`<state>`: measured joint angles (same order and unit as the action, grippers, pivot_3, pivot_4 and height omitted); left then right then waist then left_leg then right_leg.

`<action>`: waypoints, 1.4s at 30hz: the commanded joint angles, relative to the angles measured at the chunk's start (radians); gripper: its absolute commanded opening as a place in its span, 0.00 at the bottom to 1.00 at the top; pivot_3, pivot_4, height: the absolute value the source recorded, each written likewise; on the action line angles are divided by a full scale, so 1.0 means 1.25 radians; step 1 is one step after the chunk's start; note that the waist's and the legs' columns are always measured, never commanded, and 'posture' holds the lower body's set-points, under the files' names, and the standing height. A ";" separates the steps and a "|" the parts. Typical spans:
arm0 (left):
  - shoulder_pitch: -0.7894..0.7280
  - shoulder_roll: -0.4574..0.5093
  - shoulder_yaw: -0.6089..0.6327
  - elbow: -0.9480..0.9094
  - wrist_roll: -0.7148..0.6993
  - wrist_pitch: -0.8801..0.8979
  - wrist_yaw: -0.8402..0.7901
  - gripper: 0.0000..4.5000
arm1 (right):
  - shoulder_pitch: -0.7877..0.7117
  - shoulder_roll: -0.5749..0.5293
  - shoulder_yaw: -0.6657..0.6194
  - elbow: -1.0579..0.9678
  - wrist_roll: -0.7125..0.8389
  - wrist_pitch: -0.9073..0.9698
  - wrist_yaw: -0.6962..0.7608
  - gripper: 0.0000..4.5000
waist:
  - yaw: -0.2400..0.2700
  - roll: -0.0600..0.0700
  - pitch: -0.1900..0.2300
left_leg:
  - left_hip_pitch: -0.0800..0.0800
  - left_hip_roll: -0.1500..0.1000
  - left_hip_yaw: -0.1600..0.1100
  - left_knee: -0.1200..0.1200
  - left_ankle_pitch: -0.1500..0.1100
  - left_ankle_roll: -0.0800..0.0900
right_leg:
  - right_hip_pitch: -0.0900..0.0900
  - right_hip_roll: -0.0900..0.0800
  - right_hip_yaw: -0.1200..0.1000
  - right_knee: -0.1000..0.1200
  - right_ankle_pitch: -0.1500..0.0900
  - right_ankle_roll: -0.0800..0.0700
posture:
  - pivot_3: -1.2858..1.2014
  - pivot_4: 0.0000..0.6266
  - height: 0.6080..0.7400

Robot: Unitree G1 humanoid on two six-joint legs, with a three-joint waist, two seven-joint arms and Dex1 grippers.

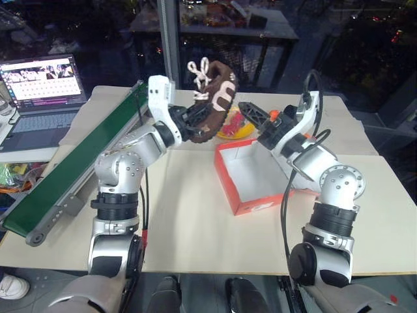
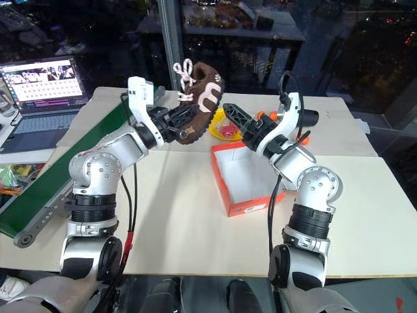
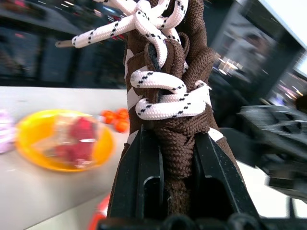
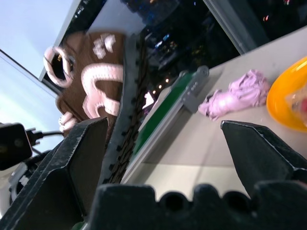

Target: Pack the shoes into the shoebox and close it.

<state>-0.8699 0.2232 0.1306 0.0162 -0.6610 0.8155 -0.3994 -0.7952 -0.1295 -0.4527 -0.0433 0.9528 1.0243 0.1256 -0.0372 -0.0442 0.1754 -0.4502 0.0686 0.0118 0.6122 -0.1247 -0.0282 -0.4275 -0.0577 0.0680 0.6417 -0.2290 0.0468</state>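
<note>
- Left fingers (image 1: 193, 121): clamped together on a small dark brown knitted shoe with white laces and trim (image 1: 213, 98), held raised above the pale surface (image 1: 195, 222), laces uppermost.
- In the left wrist view: brown knit of the shoe (image 3: 177, 143) pinched between the two black fingers (image 3: 148, 177), white speckled laces just past the fingertips.
- Right fingers (image 1: 253, 116): spread wide apart, holding nothing, pointed toward the shoe and just beside it.
- In the right wrist view: dark ribbed sole of the shoe (image 4: 125, 110) seen past one finger (image 4: 72, 163), apart from it.
- Red-orange rectangular cardboard shoebox with white interior (image 1: 254, 179): open on the surface, below the right fingers, nothing visible inside.
- Round yellow plate with red contents (image 1: 236, 127): on the surface beyond the shoebox, between the two sets of fingers and lower than both.
- Pale pink soft item (image 4: 235, 93): on the surface beyond the right fingers, beside the plate.
- Long green-topped conveyor strip (image 1: 78, 163): lying well to the left of the left fingers.
</note>
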 commanded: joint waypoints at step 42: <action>0.099 0.156 0.079 -0.128 0.015 0.013 0.027 1.00 | -0.032 -0.425 0.429 0.310 -0.433 -0.237 0.363 0.12 | -0.001 0.003 0.002 | -0.005 -0.001 0.000 -0.002 0.000 0.000 | -0.001 -0.001 0.000 -0.009 0.001 0.003 | 0.52 0.24 1.00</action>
<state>-0.7441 0.4236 0.2203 -0.0871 -0.6300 0.8271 -0.3798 -0.8141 -0.6438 0.0864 0.3439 0.4503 0.7953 0.5415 -0.0391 -0.0405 0.1781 -0.4562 0.0670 0.0123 0.6103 -0.1247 -0.0277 -0.4285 -0.0588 0.0686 0.6300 -0.2269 0.0504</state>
